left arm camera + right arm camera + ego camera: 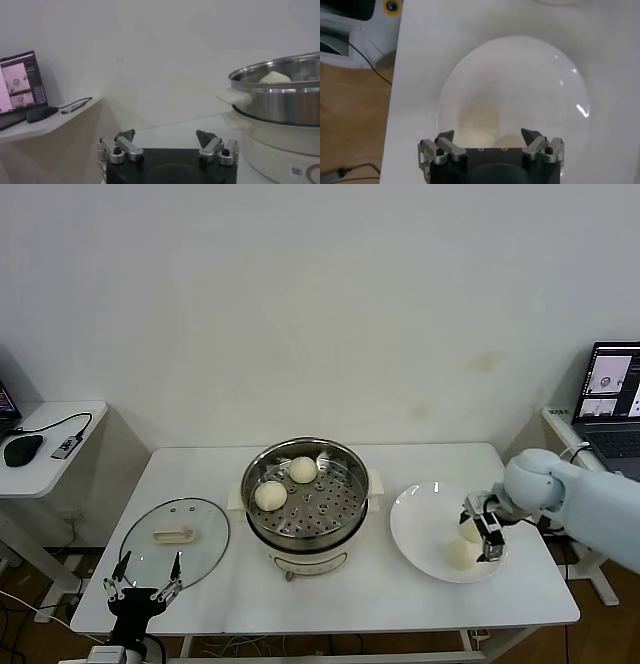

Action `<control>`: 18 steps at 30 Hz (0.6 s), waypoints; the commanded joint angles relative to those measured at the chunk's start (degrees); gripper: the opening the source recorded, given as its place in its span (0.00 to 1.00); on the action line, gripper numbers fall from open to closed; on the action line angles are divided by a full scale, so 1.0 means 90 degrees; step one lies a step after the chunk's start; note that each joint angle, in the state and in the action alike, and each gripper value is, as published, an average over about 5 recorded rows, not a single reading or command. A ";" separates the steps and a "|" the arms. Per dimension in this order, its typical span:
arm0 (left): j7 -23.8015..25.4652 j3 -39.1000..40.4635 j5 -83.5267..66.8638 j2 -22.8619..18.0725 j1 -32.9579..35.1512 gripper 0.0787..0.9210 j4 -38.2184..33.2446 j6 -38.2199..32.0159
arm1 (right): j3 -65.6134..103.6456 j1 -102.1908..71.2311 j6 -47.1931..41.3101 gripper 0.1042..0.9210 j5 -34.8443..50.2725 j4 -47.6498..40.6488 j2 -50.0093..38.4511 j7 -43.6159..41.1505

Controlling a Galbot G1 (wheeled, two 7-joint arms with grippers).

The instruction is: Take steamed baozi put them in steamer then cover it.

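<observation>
Right claw (487, 536) open over plate's (415, 529) baozi (462, 553).

I can read no text anywhere: the small sticker (296, 171) on my steamer's white base (280, 150) and the windows on the laptop screen (612, 380) are both too small for me to make out.

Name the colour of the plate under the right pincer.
White plate; clearest in the head view.

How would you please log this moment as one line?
right gripper open over plate baozi | two baozi in steamer | lid off | left gripper open, idle
</observation>
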 commanded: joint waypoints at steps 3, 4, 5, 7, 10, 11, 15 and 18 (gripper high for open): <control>0.0009 -0.0025 -0.0013 0.0008 -0.0005 0.88 0.0018 0.0001 | 0.0529 -0.0844 0.0127 0.88 -0.0259 -0.0550 0.0293 0.0080; 0.0011 -0.0032 -0.0019 0.0012 -0.0004 0.88 0.0019 0.0002 | 0.0549 -0.0886 0.0133 0.88 -0.0266 -0.0588 0.0337 0.0090; 0.0012 -0.0038 -0.0023 0.0016 -0.0005 0.88 0.0023 0.0001 | 0.0558 -0.0916 0.0136 0.88 -0.0277 -0.0626 0.0380 0.0100; 0.0012 -0.0045 -0.0024 0.0018 -0.0007 0.88 0.0034 0.0002 | 0.0585 -0.0972 0.0135 0.88 -0.0295 -0.0693 0.0458 0.0109; 0.0012 -0.0051 -0.0024 0.0017 -0.0013 0.88 0.0045 0.0003 | 0.0623 -0.1033 0.0128 0.88 -0.0319 -0.0770 0.0552 0.0117; 0.0013 -0.0053 -0.0025 0.0016 -0.0015 0.88 0.0046 0.0003 | 0.0629 -0.1043 0.0126 0.88 -0.0327 -0.0788 0.0573 0.0122; 0.0016 -0.0062 -0.0033 0.0012 -0.0021 0.88 0.0050 0.0000 | 0.0637 -0.1058 0.0130 0.88 -0.0377 -0.0896 0.0670 0.0160; 0.0016 -0.0060 -0.0032 0.0003 -0.0028 0.88 0.0058 -0.0002 | 0.0655 -0.1083 0.0131 0.86 -0.0401 -0.0978 0.0737 0.0189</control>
